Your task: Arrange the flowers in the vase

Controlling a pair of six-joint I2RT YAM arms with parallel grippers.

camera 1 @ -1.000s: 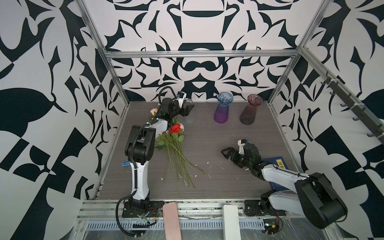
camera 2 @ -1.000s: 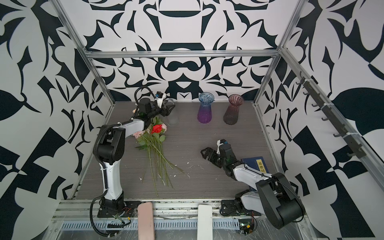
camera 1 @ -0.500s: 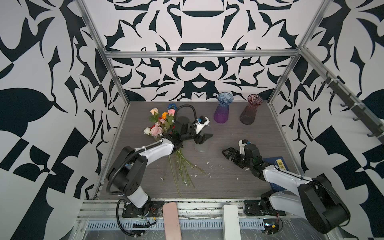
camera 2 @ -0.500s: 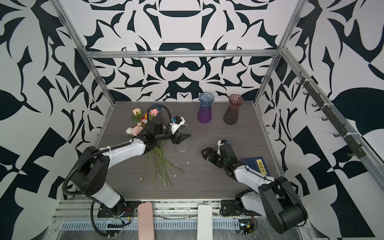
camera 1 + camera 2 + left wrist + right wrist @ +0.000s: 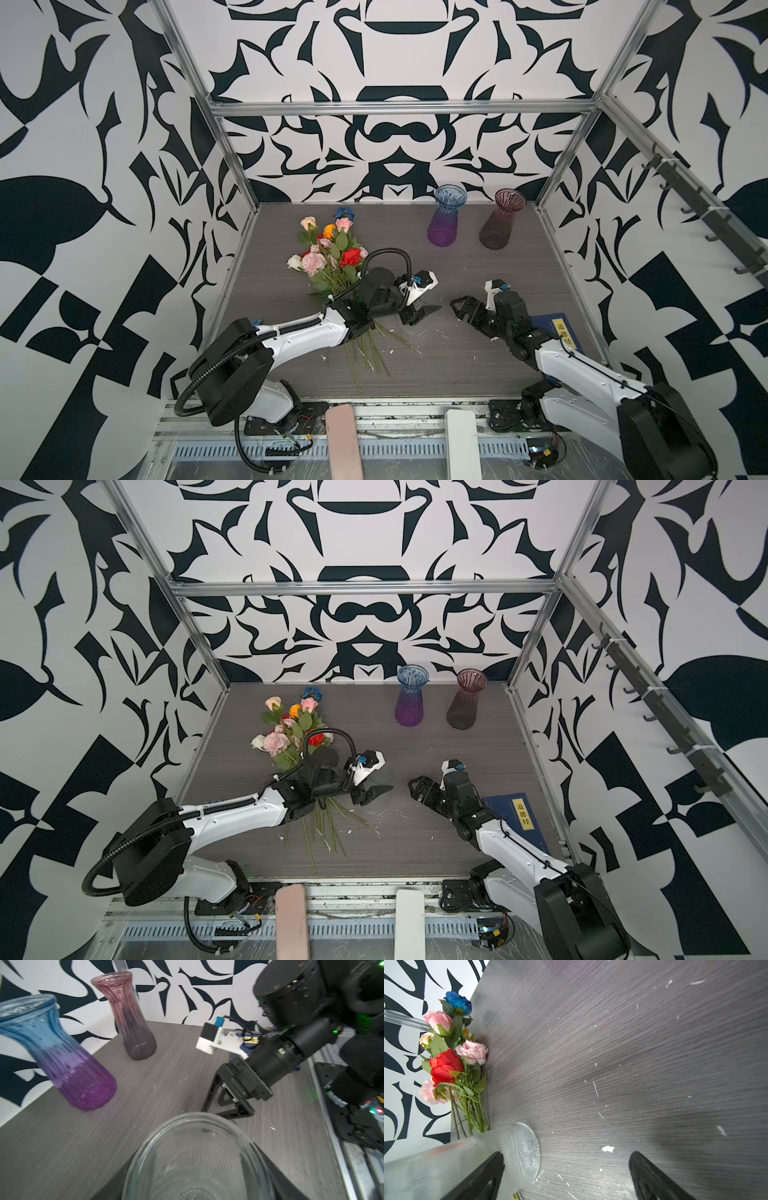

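Multicoloured artificial flowers [image 5: 332, 257] lie on grey table [image 5: 478, 270]; left gripper [image 5: 424, 313] apparently clamps clear ribbed glass vase [image 5: 197, 1157]; right gripper [image 5: 456, 311] gapes empty.

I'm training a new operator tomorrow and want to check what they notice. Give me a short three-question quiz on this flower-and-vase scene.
1. Multiple choice: what is the left gripper clamped on? A a red rose; B the clear glass vase; C a blue book.
2. True or false: the flowers already stand in a vase.
3. Fill in: the right gripper has its jaws ___ and holds nothing.

Key: 1 B. 2 False, they lie on the table. 3 open.
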